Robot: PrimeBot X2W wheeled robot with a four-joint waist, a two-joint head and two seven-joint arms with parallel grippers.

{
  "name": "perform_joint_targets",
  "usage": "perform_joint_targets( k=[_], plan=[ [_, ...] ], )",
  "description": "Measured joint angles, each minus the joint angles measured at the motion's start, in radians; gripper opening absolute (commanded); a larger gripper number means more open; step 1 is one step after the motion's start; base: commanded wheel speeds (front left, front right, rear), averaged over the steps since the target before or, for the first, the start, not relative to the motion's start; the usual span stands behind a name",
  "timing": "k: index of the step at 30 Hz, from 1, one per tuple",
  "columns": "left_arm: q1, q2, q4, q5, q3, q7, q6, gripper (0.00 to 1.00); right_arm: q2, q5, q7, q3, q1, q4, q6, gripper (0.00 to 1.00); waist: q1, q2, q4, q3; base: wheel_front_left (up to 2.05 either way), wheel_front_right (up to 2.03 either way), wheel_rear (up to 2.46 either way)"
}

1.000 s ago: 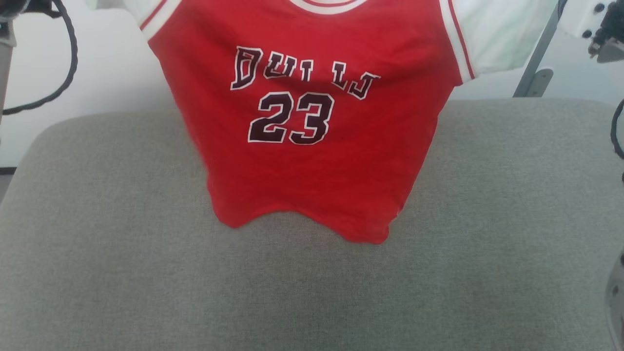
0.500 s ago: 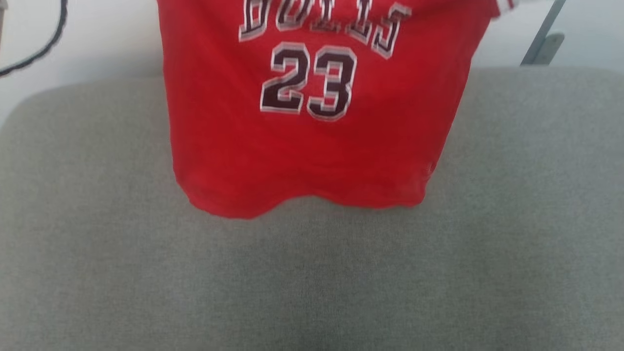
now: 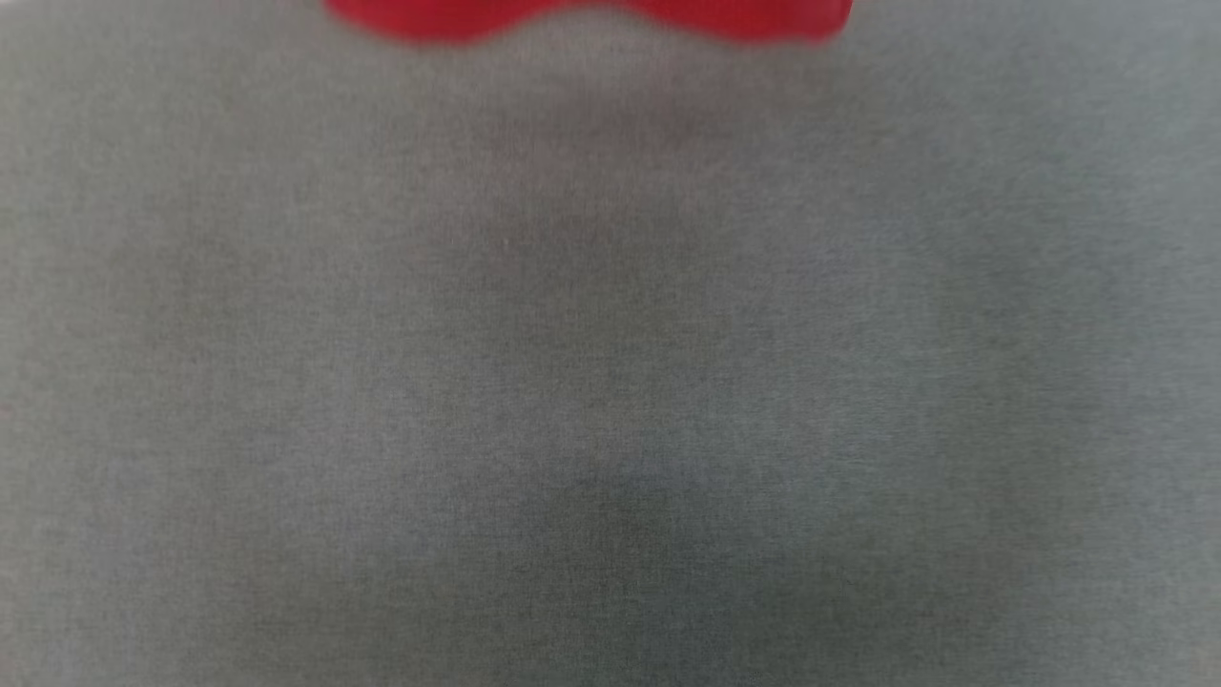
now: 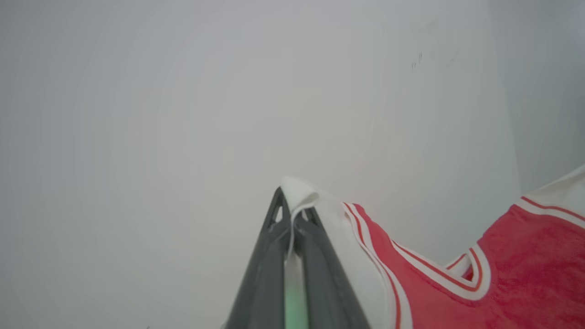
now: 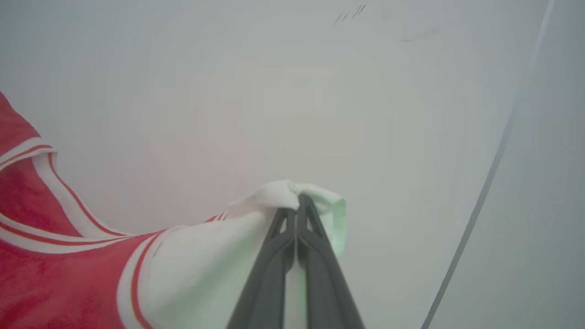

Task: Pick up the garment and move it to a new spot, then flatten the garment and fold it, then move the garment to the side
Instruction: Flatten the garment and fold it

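Observation:
The garment (image 3: 582, 14) shows in the head view as a blurred red hem at the top edge, above the grey cushion. In the left wrist view my left gripper (image 4: 291, 205) is shut on the white sleeve of the garment (image 4: 457, 292), whose red body with striped trim and collar stretches away to the right. In the right wrist view my right gripper (image 5: 298, 204) is shut on the other white sleeve, and the garment (image 5: 55, 269) spreads to the left. The shirt hangs stretched between the two grippers. Its lettering and number are out of view.
A grey fabric cushion (image 3: 610, 382) spreads below the hem in the head view. A pale wall (image 4: 228, 91) stands behind both grippers, with a thin grey pole (image 5: 484, 196) at the right of the right wrist view.
The head view has tilted down: the cushion's back edge, the wall and most of the shirt have slid off the top. The lettering and number have gone from view.

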Motion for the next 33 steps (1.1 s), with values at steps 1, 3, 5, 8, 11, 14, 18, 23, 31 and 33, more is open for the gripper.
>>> perform_joint_targets(
  k=[1, 3, 5, 8, 11, 14, 18, 23, 31, 33],
  plan=[
    [-0.007, -0.007, 0.011, 0.000, -0.004, -0.030, -0.005, 0.00, -0.005, -0.006, -0.030, 0.007, -0.015, 0.016, 0.000, 0.00, 0.0000, 0.0000, 0.003, 0.014, 0.00, 0.00, 0.00],
    [-0.008, -0.012, 0.030, 0.007, -0.019, -0.096, -0.013, 0.00, -0.015, -0.024, -0.070, 0.029, -0.032, 0.053, 0.000, 0.00, 0.0000, 0.0000, 0.009, 0.038, 0.00, 0.00, 0.00],
    [0.003, -0.010, 0.045, 0.003, -0.025, -0.126, -0.017, 0.00, -0.017, -0.024, -0.091, 0.053, -0.034, 0.091, 0.000, 0.00, 0.0000, 0.0000, 0.018, 0.058, 0.00, 0.00, 0.00],
    [0.060, -0.004, 0.053, -0.016, -0.057, -0.142, -0.019, 0.00, -0.016, 0.002, -0.098, 0.088, -0.024, 0.154, 0.000, 0.00, 0.0000, -0.0001, 0.031, 0.079, 0.00, 0.00, 0.00],
    [0.142, 0.002, 0.039, -0.084, -0.109, -0.145, -0.021, 0.00, -0.016, 0.058, -0.090, 0.130, 0.018, 0.195, 0.000, 0.00, 0.0000, 0.0000, 0.043, 0.086, 0.00, 0.00, 0.00],
    [0.192, 0.021, 0.029, -0.119, -0.154, -0.145, -0.021, 0.00, -0.013, 0.128, -0.080, 0.148, 0.063, 0.209, 0.000, 0.00, 0.0000, 0.0000, 0.049, 0.082, 0.00, 0.00, 0.00],
    [0.295, 0.058, 0.014, -0.233, -0.234, -0.107, -0.021, 0.00, -0.026, 0.237, -0.042, 0.241, 0.170, 0.173, 0.000, 0.00, 0.0000, 0.0000, 0.056, 0.060, 0.00, 0.00, 0.00],
    [0.420, 0.119, -0.025, -0.369, -0.307, 0.016, -0.021, 0.00, -0.084, 0.392, 0.037, 0.326, 0.323, 0.047, 0.000, 0.00, 0.0000, 0.0000, 0.059, 0.020, 0.00, 0.00, 0.00],
    [0.643, 0.259, -0.212, -0.510, -0.381, 0.171, -0.021, 0.00, -0.207, 0.576, 0.183, 0.354, 0.611, -0.234, 0.000, 0.00, 0.0000, 0.0000, 0.050, -0.044, 0.00, 0.00, 0.00],
    [0.709, 0.304, -0.280, -0.532, -0.387, 0.187, -0.021, 0.00, -0.233, 0.603, 0.221, 0.339, 0.691, -0.302, 0.000, 0.00, 0.0000, 0.0000, 0.043, -0.055, 0.00, 0.00, 0.00]
  ],
)
